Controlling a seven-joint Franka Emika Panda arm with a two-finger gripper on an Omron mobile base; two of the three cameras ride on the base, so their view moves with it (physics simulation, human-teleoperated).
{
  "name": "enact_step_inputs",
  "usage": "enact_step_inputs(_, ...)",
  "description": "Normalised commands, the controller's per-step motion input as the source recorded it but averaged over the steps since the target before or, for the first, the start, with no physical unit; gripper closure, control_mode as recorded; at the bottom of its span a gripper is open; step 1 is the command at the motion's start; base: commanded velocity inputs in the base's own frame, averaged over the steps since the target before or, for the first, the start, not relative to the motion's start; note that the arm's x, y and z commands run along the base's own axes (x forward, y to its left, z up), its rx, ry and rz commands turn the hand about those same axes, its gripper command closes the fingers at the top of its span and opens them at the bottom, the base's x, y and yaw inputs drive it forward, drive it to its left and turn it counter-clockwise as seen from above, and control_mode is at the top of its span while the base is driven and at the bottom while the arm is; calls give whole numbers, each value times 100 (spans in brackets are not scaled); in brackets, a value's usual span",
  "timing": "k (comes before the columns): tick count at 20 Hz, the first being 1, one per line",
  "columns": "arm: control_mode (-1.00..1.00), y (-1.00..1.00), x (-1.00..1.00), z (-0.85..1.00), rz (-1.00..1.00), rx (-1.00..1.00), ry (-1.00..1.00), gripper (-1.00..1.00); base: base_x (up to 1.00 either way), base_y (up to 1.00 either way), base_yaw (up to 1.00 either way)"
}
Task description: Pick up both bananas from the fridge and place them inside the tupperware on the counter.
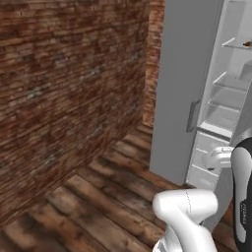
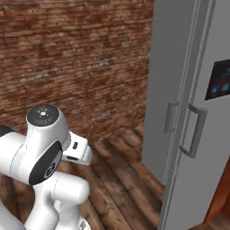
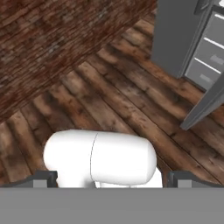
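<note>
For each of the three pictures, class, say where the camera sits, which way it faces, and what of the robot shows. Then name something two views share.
Left base view: behind the arm's left, facing the open fridge and its glass shelves; white arm at lower right.
Right base view: behind the arm's right, facing the brick wall and the fridge doors' handles; arm at lower left.
Hand view: on the hand, looking down at the plank floor; open end effector tips at bottom.
Shared: fridge, wall, floor.

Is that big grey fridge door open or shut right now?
Open. The fridge has its grey door swung out, baring glass shelves and drawers inside.
</note>
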Motion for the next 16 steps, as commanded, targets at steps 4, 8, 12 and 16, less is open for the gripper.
enact_step_inputs(4,100,0,0,0,0,0,0,-100,81,45,-70)
enact_step_inputs(8,100,0,0,0,0,0,0,-100,82,57,-58)
enact_step_inputs(12,100,0,0,0,0,0,0,-100,80,62,-65)
enact_step_inputs(16,100,0,0,0,0,0,0,-100,81,55,-60)
